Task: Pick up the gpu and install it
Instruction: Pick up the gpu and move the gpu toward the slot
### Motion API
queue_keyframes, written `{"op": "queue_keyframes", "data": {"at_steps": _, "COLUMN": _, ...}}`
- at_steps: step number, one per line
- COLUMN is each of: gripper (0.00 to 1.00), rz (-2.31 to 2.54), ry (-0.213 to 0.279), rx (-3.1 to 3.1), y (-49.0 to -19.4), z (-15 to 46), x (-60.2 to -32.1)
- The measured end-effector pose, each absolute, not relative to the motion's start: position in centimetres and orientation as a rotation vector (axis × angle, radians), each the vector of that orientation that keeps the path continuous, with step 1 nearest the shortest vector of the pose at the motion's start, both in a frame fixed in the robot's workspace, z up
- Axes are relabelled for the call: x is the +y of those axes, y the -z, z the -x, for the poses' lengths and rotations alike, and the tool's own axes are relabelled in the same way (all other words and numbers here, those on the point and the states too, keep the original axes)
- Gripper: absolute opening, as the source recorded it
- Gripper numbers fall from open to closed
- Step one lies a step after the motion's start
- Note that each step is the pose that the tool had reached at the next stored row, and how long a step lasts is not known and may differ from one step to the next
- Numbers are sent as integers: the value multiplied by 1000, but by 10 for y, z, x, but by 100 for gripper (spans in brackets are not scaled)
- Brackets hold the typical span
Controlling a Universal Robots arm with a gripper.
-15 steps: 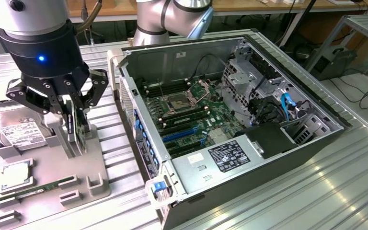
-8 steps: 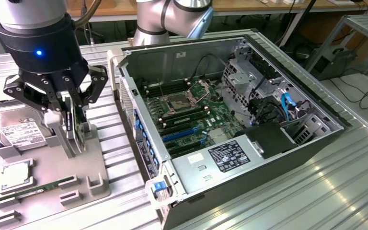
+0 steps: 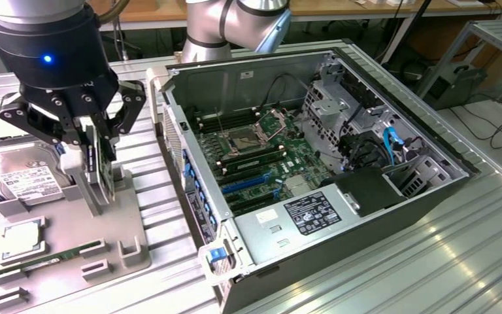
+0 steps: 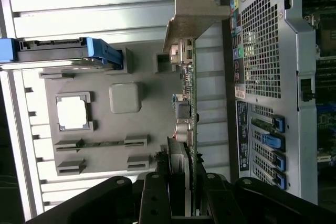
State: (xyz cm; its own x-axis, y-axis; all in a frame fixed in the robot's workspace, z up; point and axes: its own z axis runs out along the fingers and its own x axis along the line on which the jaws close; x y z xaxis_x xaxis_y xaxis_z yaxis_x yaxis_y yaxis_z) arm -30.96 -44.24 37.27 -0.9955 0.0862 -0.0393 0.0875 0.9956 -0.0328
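At the exterior view's left, the silver hard drive with a white label (image 3: 20, 173) is standing on edge in the grey moulded parts tray (image 3: 133, 219). Just beside it your black gripper (image 3: 94, 154) is hanging over that tray, its fingers (image 4: 157, 195) clenching the thin black gpu card (image 3: 104, 180), which is standing on edge. Its pale metal bracket (image 4: 191, 9) is sitting at the end far from them. Whether its lower edge is clearing the slot posts is hard to tell, so you are doing best by lifting straight and plumb, without twisting. To the right, the open grey computer case (image 3: 233, 85) is lying on the ribbed metal tabletop (image 3: 460, 261)

The thin, green-edged gpu (image 4: 191, 93) stands on edge, gripped from above.
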Motion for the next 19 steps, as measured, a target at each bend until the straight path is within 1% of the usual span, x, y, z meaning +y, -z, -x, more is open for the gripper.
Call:
{"op": "queue_keyframes", "data": {"at_steps": 16, "gripper": 29, "rz": -135, "ry": 54, "rx": 3100, "y": -389, "z": 310, "x": -442}}
{"op": "queue_keyframes", "data": {"at_steps": 19, "gripper": 29, "rz": -135, "ry": 54, "rx": 3100, "y": -396, "z": 310, "x": -442}}
